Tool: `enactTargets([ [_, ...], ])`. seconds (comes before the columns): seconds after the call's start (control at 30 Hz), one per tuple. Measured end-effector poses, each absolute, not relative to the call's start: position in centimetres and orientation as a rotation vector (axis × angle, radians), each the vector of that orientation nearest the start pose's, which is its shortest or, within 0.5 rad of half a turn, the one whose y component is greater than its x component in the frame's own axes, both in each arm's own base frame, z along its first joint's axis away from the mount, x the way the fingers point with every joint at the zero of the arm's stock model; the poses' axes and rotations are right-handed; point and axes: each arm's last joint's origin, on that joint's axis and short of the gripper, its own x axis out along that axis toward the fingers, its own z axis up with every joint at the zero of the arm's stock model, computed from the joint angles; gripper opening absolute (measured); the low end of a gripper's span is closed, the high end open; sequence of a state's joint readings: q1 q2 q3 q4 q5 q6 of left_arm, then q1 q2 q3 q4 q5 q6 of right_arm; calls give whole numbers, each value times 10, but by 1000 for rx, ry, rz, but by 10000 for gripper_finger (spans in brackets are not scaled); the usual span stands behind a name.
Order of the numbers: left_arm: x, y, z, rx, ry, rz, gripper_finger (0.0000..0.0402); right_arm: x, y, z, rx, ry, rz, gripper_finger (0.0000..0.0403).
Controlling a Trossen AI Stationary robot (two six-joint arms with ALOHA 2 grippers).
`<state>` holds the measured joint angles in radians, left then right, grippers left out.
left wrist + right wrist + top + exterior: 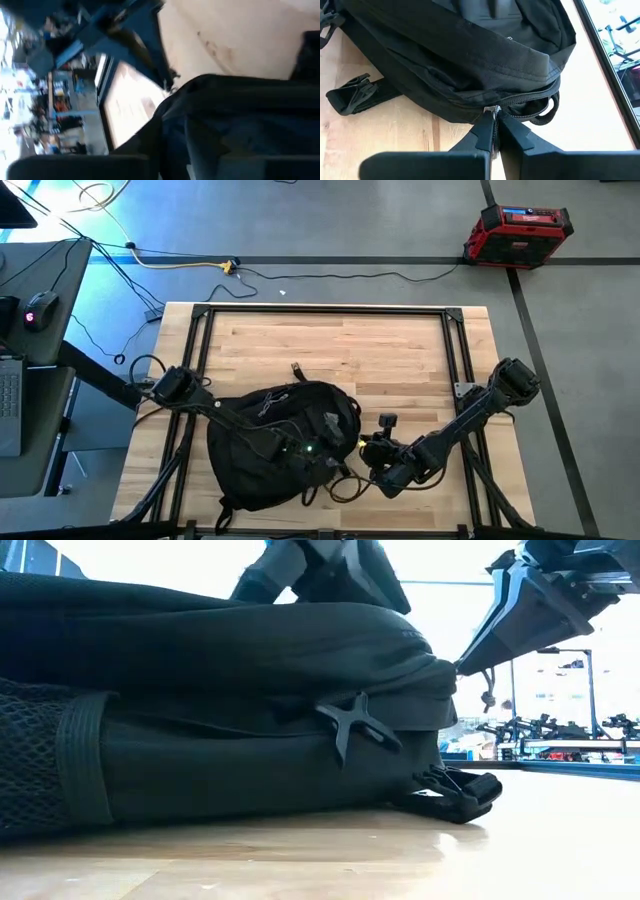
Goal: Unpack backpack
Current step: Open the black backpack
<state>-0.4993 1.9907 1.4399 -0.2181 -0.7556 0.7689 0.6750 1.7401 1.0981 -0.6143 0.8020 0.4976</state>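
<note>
The black backpack (285, 445) lies flat on the wooden table (330, 340), toward its near left; in the low view the backpack (220, 710) fills the left half. My right gripper (493, 127) comes in from the table's right and is shut on a grey zipper pull at the bag's right side. The left arm reaches from the table's left over the top of the bag, and my left gripper (300, 450) is above the fabric. The left wrist view is blurred and shows dark backpack cloth (240, 125), the wooden table, black frame and the room beyond. My right gripper pinches the grey zipper pull (492, 110) between the free ends of its two fingers, at the zipper line along the bag's side edge. The fingers slant down from the table's right. The backpack stays lying on the table.
A black strap with a buckle (355, 92) lies on the wood beside the bag, and a carry loop (547, 112) sticks out near the zipper. Black frame rails (455, 350) edge the table. The far half of the wood (400, 350) is bare. A red case (515, 230) stands on the floor.
</note>
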Motion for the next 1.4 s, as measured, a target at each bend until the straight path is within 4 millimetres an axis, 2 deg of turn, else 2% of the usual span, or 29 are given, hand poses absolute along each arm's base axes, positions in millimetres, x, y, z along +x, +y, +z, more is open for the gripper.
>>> enactTargets([
  [0.23,382,-203,203,1447,694,-183,168,266,186,181,-360,855,-327,0],
  [0.37,382,-203,196,1556,700,-322,179,266,186,181,-357,855,-326,0],
  [0.6,400,-195,177,1612,673,-313,121,266,186,181,-354,854,-330,0],
  [0.7,410,-188,172,1600,659,-256,79,266,186,181,-359,854,-333,0],
  [0.83,418,-172,170,1579,729,-104,13,265,184,180,-374,867,-341,0],
  [1.1,427,-150,173,1477,776,91,2,254,179,178,-337,924,-413,0],
  [1.4,427,-120,167,1338,908,289,0,238,188,177,-295,930,-454,0],
])
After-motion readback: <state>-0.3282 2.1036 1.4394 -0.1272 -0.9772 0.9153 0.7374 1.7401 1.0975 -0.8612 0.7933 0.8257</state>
